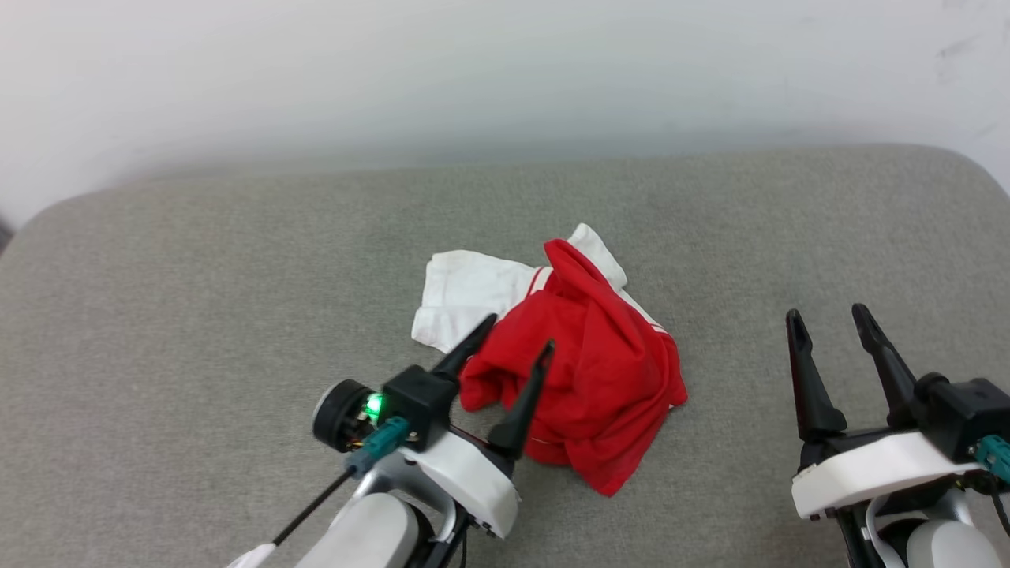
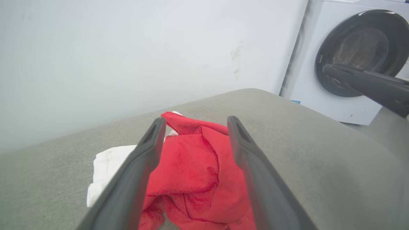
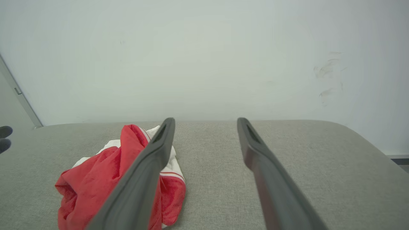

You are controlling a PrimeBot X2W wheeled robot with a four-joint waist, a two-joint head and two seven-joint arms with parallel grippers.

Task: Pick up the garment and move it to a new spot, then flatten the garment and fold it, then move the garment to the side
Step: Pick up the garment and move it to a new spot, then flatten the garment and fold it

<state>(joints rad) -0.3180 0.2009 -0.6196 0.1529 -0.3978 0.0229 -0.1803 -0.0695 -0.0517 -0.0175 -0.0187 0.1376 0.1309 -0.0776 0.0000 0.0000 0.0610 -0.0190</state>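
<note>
Loosely heaped, garment (image 1: 607,371) lies central on counter (image 1: 237,276) | left pincer (image 1: 521,333) spread wide over its red folds — gripping nothing | right pincer (image 1: 827,313) agape, well apart | left wrist view brings in a washing machine (image 2: 354,48) past the counter's edge.

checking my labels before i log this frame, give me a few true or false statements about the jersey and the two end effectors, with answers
1. The garment is folded flat on the grey cushion. False: it lies in a crumpled heap.
2. The left end effector is open, its fingers pointing at the garment. True.
3. The right end effector is shut on the garment. False: it is open and apart from the garment, off to its right.
4. White fabric shows on the garment's left side in the head view. True.
</note>
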